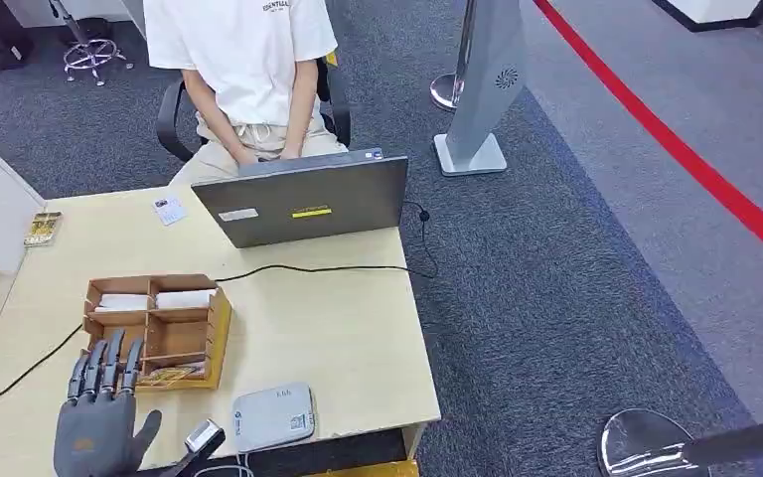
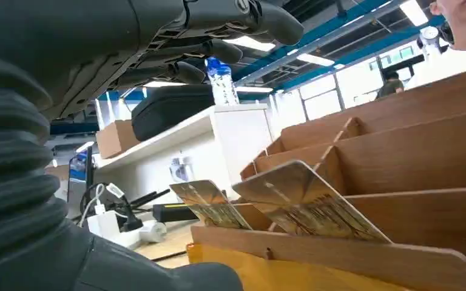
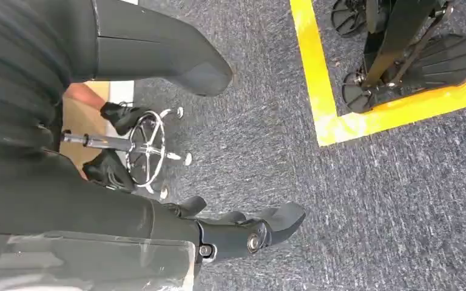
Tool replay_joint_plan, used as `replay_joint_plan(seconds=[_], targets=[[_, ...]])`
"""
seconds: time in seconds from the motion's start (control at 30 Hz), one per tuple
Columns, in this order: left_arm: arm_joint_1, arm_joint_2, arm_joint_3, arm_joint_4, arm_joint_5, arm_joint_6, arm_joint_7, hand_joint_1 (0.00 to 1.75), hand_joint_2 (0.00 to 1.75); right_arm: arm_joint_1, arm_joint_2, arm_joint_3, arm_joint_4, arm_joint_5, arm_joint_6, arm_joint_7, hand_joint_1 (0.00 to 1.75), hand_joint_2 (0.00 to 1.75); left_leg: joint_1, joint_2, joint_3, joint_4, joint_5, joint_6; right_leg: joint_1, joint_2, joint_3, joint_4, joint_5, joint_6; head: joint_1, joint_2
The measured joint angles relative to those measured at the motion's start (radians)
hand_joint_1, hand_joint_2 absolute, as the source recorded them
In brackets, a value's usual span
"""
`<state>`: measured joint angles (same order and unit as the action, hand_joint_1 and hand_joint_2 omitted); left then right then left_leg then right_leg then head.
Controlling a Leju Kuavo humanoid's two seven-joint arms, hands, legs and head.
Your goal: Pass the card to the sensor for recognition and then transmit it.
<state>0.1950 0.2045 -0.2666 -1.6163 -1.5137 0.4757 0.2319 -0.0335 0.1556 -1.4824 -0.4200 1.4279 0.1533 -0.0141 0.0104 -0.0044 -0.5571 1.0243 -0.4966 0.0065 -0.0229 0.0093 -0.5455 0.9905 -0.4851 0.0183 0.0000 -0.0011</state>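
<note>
Head view: left hand (image 1: 99, 422), fingers spread and empty, hovers at lower left over the box (image 1: 221, 328) front, placed to pick. The cards (image 2: 306, 203) lean in its front slots, edges exposed for pinching. Sensor (image 1: 274, 415) sits just right. Right hand (image 3: 243, 233) hangs empty, fingers loose.

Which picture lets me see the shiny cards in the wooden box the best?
The left wrist view: the cards lean in the wooden box right in front of the camera, near the left hand. In the head view they are only a small yellowish patch in the box's near compartment. The right wrist view looks at carpet.
</note>
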Motion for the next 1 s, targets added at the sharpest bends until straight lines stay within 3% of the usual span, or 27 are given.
replay_joint_plan(seconds=[0.3, 0.83, 0.87, 0.9, 1.0], targets=[[-0.057, -0.033, 0.003, 0.071, -0.019, 0.003, -0.018, 0.0, 1.75, -0.002, 0.0, 0.004, 0.019, 0.013, -0.016, -0.001, 0.0, 1.75, 0.0, 0.0, 0.0, 0.0, 0.0, 0.0, 0.0, 0.0, 0.0, 0.0, 0.0, 0.0, -0.001, 0.0], [-0.077, -0.045, 0.006, 0.121, -0.026, 0.007, -0.023, 0.0, 1.75, -0.002, 0.0, 0.004, 0.035, 0.013, -0.018, 0.0, 0.0, 1.75, 0.0, 0.0, 0.0, 0.0, 0.0, 0.0, 0.0, 0.0, 0.0, 0.0, 0.0, 0.0, 0.0, 0.0], [-0.077, -0.046, 0.006, 0.122, -0.026, 0.007, -0.023, 0.54, 1.75, -0.002, 0.0, 0.004, 0.035, 0.013, -0.018, 0.0, 0.0, 1.75, 0.0, 0.0, 0.0, 0.0, 0.0, 0.0, 0.0, 0.0, 0.0, 0.0, 0.0, 0.0, 0.0, 0.0], [-0.077, -0.047, 0.007, 0.124, -0.026, 0.007, -0.022, 1.75, 1.75, -0.002, 0.0, 0.004, 0.035, 0.013, -0.018, 0.0, 0.0, 1.75, 0.0, 0.0, 0.0, 0.0, 0.0, 0.0, 0.0, 0.0, 0.0, 0.0, 0.0, 0.0, 0.0, 0.0], [-0.077, -0.049, 0.01, 0.129, -0.026, 0.008, -0.023, 1.75, 1.75, -0.002, 0.0, 0.004, 0.036, 0.013, -0.018, 0.0, 0.0, 1.75, 0.0, 0.0, 0.0, 0.0, 0.0, 0.0, 0.0, 0.0, 0.0, 0.0, 0.0, 0.0, 0.0, 0.0]])
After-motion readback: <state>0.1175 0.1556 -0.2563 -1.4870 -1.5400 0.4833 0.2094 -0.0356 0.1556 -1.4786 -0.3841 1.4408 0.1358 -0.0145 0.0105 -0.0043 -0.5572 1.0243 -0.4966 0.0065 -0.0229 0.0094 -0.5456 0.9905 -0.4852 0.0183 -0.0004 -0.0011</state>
